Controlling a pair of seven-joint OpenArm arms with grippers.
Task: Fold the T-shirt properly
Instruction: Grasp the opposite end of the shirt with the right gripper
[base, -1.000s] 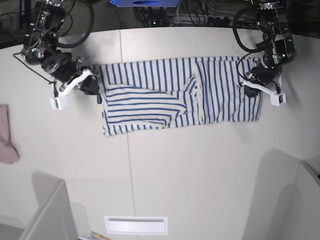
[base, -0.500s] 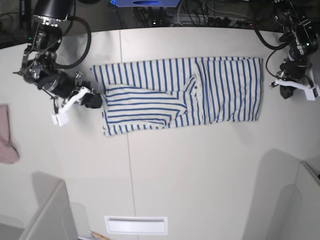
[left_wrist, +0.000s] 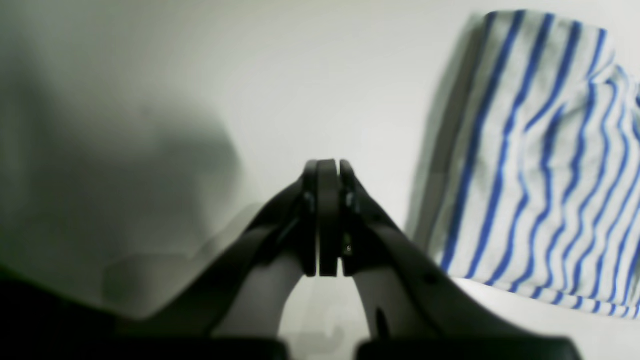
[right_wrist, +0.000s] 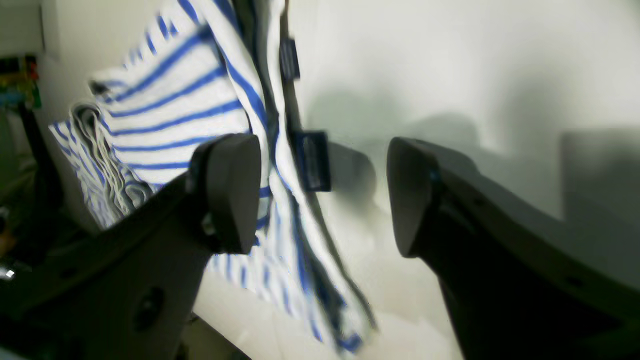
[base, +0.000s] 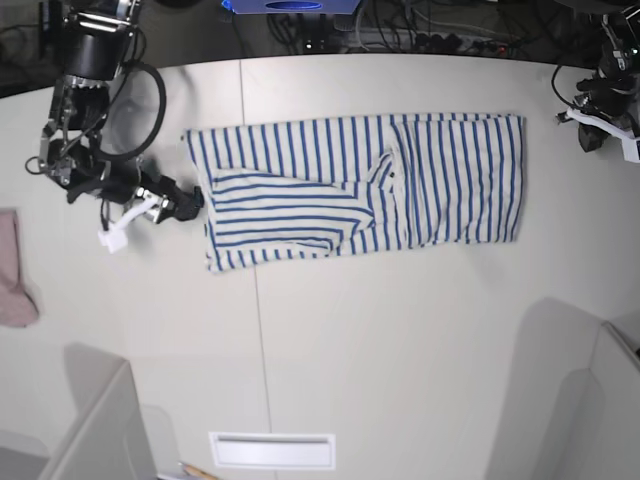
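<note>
The T-shirt (base: 400, 180) is white with thin blue stripes and lies flat on the table as a long folded rectangle. My right gripper (base: 185, 204) hovers at its left edge, open. In the right wrist view the right gripper (right_wrist: 320, 195) has its fingers wide apart, with the T-shirt (right_wrist: 190, 110) edge and a small dark tag (right_wrist: 312, 160) showing between them. My left gripper (base: 591, 135) is off to the right of the shirt, clear of it. In the left wrist view the left gripper (left_wrist: 327, 220) is shut on nothing, and the T-shirt (left_wrist: 540, 160) corner lies to its right.
A small pink cloth (base: 12, 272) lies at the table's left edge. A rectangular slot (base: 272, 450) sits near the front edge. Grey panels (base: 90, 430) rise at both front corners. Cables and equipment (base: 300, 20) run behind the table's back edge.
The right gripper has opened and moved down at the shirt's left edge. The left arm, still shut, has pulled away from the shirt's right edge toward the back right.
</note>
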